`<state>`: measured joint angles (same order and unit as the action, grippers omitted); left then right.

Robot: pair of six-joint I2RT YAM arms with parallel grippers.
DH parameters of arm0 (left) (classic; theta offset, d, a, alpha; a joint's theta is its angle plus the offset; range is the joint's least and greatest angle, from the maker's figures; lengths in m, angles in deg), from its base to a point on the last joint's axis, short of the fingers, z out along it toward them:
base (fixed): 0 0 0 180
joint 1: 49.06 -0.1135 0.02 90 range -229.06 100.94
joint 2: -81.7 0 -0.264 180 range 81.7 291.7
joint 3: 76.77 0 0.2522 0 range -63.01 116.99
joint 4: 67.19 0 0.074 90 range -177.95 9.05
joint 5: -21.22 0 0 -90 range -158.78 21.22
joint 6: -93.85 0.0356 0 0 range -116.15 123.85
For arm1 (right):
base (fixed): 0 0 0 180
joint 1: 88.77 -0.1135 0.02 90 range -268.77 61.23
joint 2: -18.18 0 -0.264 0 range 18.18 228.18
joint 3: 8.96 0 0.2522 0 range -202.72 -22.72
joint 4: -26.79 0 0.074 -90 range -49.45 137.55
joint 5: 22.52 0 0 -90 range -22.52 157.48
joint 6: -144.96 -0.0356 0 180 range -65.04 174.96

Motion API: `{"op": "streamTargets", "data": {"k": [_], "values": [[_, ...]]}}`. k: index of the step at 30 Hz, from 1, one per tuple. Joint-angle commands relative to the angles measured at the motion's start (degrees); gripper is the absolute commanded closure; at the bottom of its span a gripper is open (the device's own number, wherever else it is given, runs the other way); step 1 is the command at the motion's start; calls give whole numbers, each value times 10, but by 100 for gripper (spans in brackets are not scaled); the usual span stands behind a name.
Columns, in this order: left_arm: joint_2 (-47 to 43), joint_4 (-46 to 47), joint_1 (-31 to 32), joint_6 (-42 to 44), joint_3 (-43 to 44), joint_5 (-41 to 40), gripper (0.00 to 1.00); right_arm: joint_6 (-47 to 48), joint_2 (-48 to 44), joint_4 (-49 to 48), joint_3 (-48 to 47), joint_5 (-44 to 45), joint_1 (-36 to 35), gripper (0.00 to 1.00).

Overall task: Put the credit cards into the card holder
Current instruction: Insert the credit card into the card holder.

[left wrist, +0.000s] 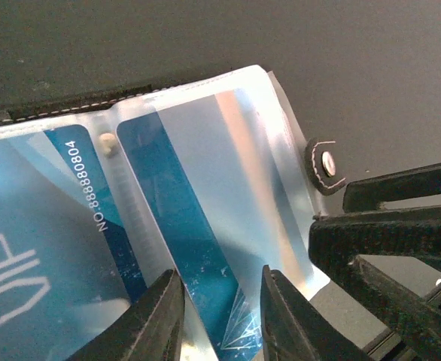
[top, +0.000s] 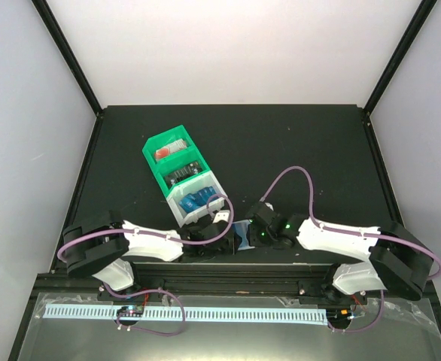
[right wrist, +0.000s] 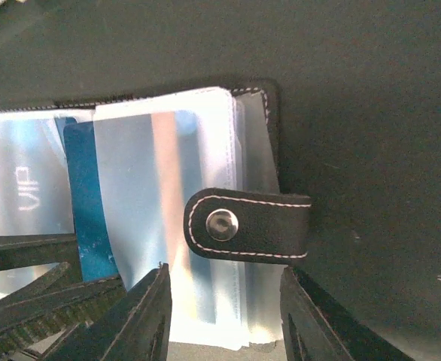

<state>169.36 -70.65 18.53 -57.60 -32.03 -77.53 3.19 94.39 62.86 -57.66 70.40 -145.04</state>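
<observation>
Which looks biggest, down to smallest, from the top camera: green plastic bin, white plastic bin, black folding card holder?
1. Green plastic bin
2. White plastic bin, somewhat smaller
3. Black folding card holder, smallest, though partly hidden

- A green bin (top: pixel 153 170) stood left of centre on the black table (top: pixel 311 143), slanting from far left to near right.
- Its far compartment held a red-and-white thing (top: pixel 166 151); the next held a dark thing (top: pixel 183 174).
- A white bin (top: pixel 175 203) touched its near end.
- A white slotted strip (top: pixel 205 312) lay along the near edge.
</observation>
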Motion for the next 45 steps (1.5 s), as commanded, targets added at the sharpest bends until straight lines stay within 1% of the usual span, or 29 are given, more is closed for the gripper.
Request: {"op": "streamTargets", "data": {"k": [1,3,4,8,13,16,20,23,29,32,34,38,45], "values": [[-3,-16,4,24,24,-5,67,-17,-22,20,7,45,-3,57],[-11,-36,4,18,25,-16,62,-16,-17,25,5,48,-3,56],[-16,-49,4,13,27,-21,61,-15,-13,27,3,48,-3,54],[-29,-89,4,1,32,-41,60,-12,8,23,2,43,-4,53],[-23,-96,4,2,38,-43,66,-5,27,10,0,30,-3,61],[-15,-93,4,7,43,-37,67,-1,33,5,0,24,-3,65],[5,-102,3,10,57,-33,66,2,35,1,0,17,-3,67],[21,-113,3,12,72,-28,61,2,35,-2,1,16,-3,67],[32,-95,3,26,77,-15,60,3,33,-4,2,13,-3,67],[27,-51,3,39,65,-5,60,3,30,-5,3,13,-3,67],[26,-31,3,47,59,-3,62,3,28,-4,3,15,-3,67],[23,-6,3,52,51,1,68,0,19,-1,6,24,-3,67],[0,34,0,57,26,10,71,-14,-5,24,4,58,-3,67]]}}
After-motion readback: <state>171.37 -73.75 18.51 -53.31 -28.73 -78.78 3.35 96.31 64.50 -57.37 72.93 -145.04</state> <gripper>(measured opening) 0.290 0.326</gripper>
